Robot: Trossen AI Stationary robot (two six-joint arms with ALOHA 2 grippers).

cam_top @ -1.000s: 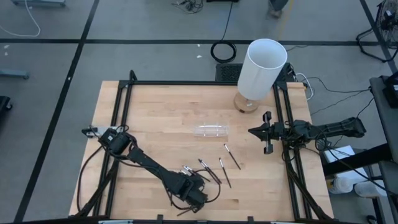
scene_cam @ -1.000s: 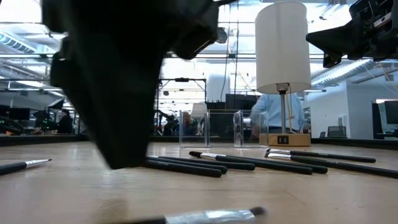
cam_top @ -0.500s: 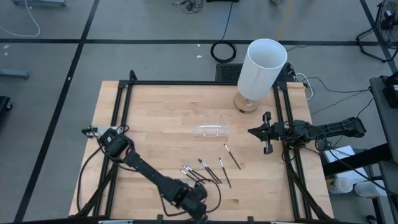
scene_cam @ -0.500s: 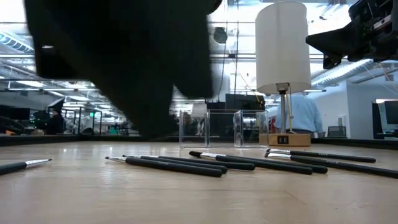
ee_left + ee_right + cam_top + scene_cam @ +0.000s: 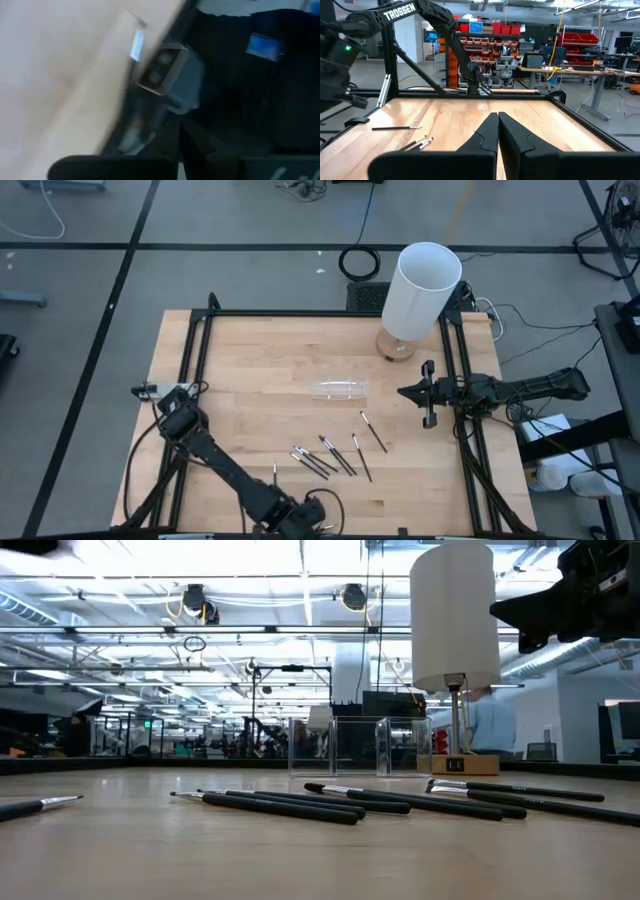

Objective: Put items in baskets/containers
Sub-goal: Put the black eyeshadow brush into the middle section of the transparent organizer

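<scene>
Several thin dark sticks (image 5: 338, 455) with pale tips lie flat on the wooden table, right of the middle; in the low view the sticks (image 5: 350, 802) form a loose row. One more stick (image 5: 275, 472) lies apart, to their left. The clear tray (image 5: 340, 389) stands behind them, nearer the far edge. My left gripper (image 5: 180, 137) is shut, with nothing showing between its fingers. It hangs at the table's near edge (image 5: 300, 520), away from the sticks. My right gripper (image 5: 425, 393) is shut and waits level at the right edge, above the table.
A tall white cylinder (image 5: 420, 285) on a round wooden base stands at the far right corner. A black frame (image 5: 300, 313) runs round the table. A small grey camera box (image 5: 167, 75) sits at the near edge, close to my left gripper. Bare wood lies left of the sticks.
My left arm has swung toward the table's near edge and risen out of the low view, which it filled a second ago. A stick that lay close in front of the low camera a second ago no longer shows there. The other sticks and the tray lie as before.
</scene>
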